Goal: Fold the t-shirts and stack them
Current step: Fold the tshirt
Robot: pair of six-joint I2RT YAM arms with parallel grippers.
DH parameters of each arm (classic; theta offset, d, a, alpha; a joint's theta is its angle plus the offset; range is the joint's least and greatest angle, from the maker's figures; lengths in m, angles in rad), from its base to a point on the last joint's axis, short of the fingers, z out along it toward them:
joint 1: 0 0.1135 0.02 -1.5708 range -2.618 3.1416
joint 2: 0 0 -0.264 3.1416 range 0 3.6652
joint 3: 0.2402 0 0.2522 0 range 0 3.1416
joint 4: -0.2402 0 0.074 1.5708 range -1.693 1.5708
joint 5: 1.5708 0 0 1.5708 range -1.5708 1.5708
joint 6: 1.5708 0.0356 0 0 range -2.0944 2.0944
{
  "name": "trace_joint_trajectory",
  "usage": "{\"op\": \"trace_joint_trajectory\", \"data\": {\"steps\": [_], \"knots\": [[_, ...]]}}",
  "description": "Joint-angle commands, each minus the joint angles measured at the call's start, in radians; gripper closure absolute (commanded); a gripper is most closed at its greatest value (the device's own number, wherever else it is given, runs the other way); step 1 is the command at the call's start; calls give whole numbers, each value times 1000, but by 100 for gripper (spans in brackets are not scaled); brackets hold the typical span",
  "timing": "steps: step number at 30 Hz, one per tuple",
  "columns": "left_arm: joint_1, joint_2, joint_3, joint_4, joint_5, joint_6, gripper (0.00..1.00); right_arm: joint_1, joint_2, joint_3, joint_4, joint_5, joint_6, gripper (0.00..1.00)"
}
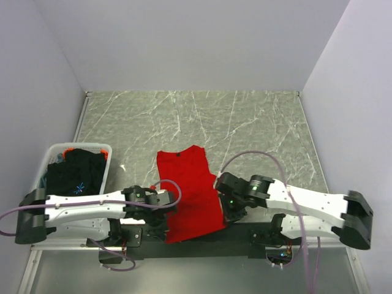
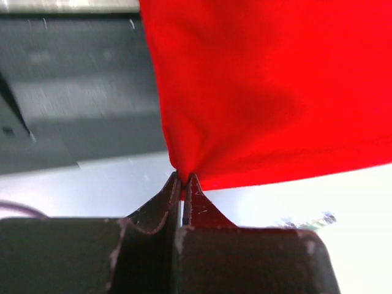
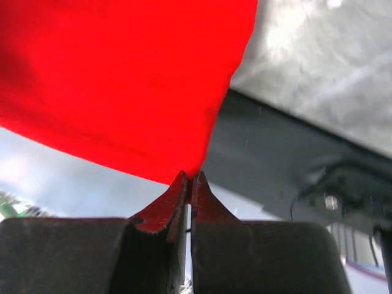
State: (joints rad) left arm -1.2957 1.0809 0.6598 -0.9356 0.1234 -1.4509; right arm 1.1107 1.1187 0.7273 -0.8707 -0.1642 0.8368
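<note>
two pairs of jaws grip the red t-shirt [image 1: 187, 190] by its near hem at the near edge of the counter [image 1: 202, 116]. the left jaws are pressed tight together on the hem's left corner, the cloth gathering into a pucker at their tips, and the right jaws are likewise closed on the right corner. the shirt's long axis runs from the near edge toward the middle of the counter, leaning slightly left, collar end farthest from the arms. from both pairs of jaws the cloth therefore lies ahead, toward the far edge, and each pair is nearest its own corner. a fold would likely mean carrying both corners together along that axis toward the collar. the overhead view alone shows the shirt's full spread, its near end lying over the counter's near edge, and the black t-shirts [image 1: 76, 171] heaped in the white basket [image 1: 79, 147] at the near left corner. there, though, the wrists hide the pinch; only the wrist views confirm each grip.
</note>
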Motion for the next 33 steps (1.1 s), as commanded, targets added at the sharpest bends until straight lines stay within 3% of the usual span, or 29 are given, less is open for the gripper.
{"op": "trace_joint_trajectory", "data": {"steps": [1,6,16,33], "knots": [[-31,-56,82,-202,24,-135,99,-12,-94,81,-247,31,30,100],[88,-82,202,-256,-27,-24,99,-69,-48,251,-393,115,-45,100],[401,-19,351,-270,-51,257,99,-242,113,532,-433,161,-241,100],[671,117,445,-180,-44,486,99,-344,400,876,-395,204,-390,100]]}}
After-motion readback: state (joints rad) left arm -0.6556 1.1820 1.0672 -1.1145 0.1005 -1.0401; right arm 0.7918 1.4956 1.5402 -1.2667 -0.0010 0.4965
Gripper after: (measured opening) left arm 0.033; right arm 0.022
